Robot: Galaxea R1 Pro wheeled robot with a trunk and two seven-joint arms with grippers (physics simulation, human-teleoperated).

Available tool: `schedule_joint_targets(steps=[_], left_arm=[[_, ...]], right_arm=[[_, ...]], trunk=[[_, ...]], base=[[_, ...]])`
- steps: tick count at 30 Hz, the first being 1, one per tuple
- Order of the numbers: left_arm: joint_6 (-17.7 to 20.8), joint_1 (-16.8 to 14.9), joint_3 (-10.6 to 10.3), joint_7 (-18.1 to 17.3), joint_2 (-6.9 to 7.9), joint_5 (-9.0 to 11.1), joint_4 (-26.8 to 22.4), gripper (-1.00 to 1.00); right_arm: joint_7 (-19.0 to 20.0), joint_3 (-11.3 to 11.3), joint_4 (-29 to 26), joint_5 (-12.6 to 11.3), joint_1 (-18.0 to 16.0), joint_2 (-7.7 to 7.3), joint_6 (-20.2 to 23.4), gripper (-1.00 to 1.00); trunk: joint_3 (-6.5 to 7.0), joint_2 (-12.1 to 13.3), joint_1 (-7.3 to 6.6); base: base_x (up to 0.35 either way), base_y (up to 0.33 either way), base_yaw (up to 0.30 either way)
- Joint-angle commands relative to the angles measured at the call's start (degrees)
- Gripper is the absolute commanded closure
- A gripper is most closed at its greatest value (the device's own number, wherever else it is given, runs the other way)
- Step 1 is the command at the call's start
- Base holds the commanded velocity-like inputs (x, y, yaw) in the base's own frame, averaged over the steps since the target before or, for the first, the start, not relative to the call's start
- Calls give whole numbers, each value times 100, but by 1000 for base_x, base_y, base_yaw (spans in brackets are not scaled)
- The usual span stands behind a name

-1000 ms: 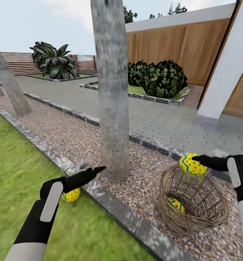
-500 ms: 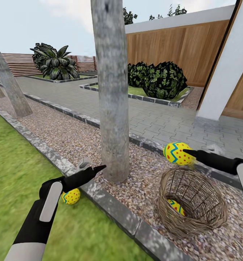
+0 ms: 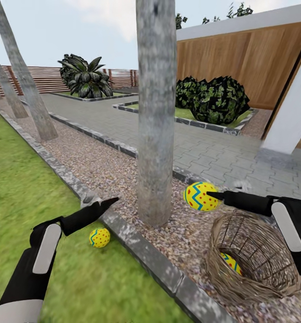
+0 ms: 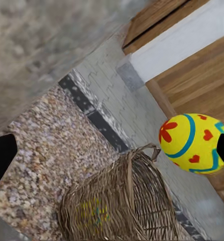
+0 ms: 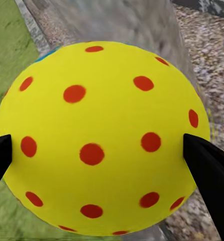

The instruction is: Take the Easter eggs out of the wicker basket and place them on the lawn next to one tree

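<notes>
— Eggs first: where are the 3?

— 1 Easter egg point(image 3: 201, 196) is clamped between my right gripper's point(image 3: 209, 196) fingers, held in the air above the gravel strip point(image 3: 96, 163), between the tree trunk point(image 3: 156, 112) and the wicker basket point(image 3: 251, 262). In the right wrist view that egg point(image 5: 102, 138) sits between the 2 dark fingertips point(image 5: 207, 168), red dots facing the camera. A second egg point(image 3: 232, 263) lies inside the basket, seen through the weave. The third egg point(image 3: 99, 237) rests on the lawn point(image 3: 29, 188), just beside the grey stone kerb point(image 3: 137, 249) and near the foot of the trunk.

— And your left side?

— My left gripper point(image 3: 99, 206) hangs above the kerb, near the egg on the grass but not touching it. Its jaws stand open. From the left wrist camera I see the basket point(image 4: 122, 206) upright on the gravel and the held egg point(image 4: 195, 143) up above it.

— Beyond that?

— Grey paving point(image 3: 213, 152), dark shrubs point(image 3: 213, 98), and a wooden fence point(image 3: 240, 63).
</notes>
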Motion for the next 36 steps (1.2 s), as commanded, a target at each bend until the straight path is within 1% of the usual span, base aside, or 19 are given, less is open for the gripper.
schedule_joint_targets(steps=[1, 3, 6, 9, 13, 14, 15, 17, 18, 19, 20, 22, 24, 25, 28, 29, 31, 34, 36], left_arm=[[38, -5, 43, -83, 3, -11, 1, -100], [41, -5, 70, -126, 37, -11, 0, -100], [42, -5, 82, -146, 105, -5, -1, -100], [42, -5, 98, -150, 114, -3, -4, -100], [44, -5, 145, -150, 115, -2, -3, -100], [43, -5, 146, -150, 115, -2, -2, -100], [42, -5, 148, -150, 115, -2, -4, -100], [42, -5, 148, -150, 115, -2, -2, -100], [42, -5, 148, -150, 115, -2, -1, -100], [42, -5, 149, -150, 115, -2, -3, -100], [42, -5, 148, -150, 115, -2, -4, -100], [42, -5, 149, -150, 115, -2, -3, -100], [42, -5, 148, -150, 115, -2, -1, -100], [42, -5, 148, -150, 114, -2, -1, -100], [42, -5, 148, -150, 110, -2, -2, -100], [42, -5, 148, -150, 108, -2, -1, -100], [42, -5, 143, -150, 106, -2, -4, -100], [42, -5, 139, -150, 106, -2, -1, -100], [42, -5, 137, -150, 106, -2, -2, -100]], right_arm=[[47, 107, -3, 44, -2, 2, 22, 100], [13, 370, 2, 50, -2, 5, 22, 100], [-211, 524, 18, 47, -2, 23, 18, 100], [-594, 945, 34, 44, -2, 87, 14, 100], [-834, 1369, 56, 8, -2, 121, 8, 100], [-850, 1459, 71, 7, -2, 179, 6, 100], [-917, 1577, 94, 8, -2, 299, 2, 100], [-1292, 1793, 114, 7, -2, 507, -9, 100], [-1480, 1931, 143, 4, -1, 567, -17, 100], [-1720, 2239, 242, 4, 2, 670, -33, 100], [-1783, 2355, 329, 7, 5, 752, -37, 100], [-1830, 2444, 583, 15, 6, 916, -96, 100], [-1870, 2599, 771, 49, 6, 1012, -187, 100], [-1997, 2820, 834, 151, 5, 1052, -297, 100], [-2328, 3171, 963, 218, 6, 1213, -656, 100], [-2424, 3262, 1051, 225, 6, 1286, -712, 100], [-2596, 3373, 1289, 260, 6, 1512, -980, 100], [-3030, 3734, 1693, 670, 7, 1711, -1849, 100], [-3220, 3832, 2008, 778, 7, 1919, -2249, 100]], trunk=[[-5, -2, -1], [-5, -2, -1], [-5, -2, -1], [-5, -2, -1], [-5, -2, -1], [-5, -2, -1], [-5, -2, -1], [-5, -2, -1], [-5, -2, -1], [-5, -2, -1], [-5, -2, -1], [-5, -2, -1], [-5, -2, -1], [-5, -2, -1], [-5, -2, -1], [-5, -2, -1], [-5, -2, -1], [-5, -2, -1], [-5, -2, -1]], base=[[0, 0, 290], [0, 0, 290], [0, 0, 290], [0, 0, 291], [0, 0, 290], [0, 0, 290], [0, 0, 290], [0, 0, 290], [0, 0, 290], [0, 0, 290], [0, 0, 290], [0, 0, 290], [0, 0, 290], [0, 0, 290], [0, 0, 290], [0, 0, 290], [0, 0, 254], [0, 0, 53], [0, 0, 7]])
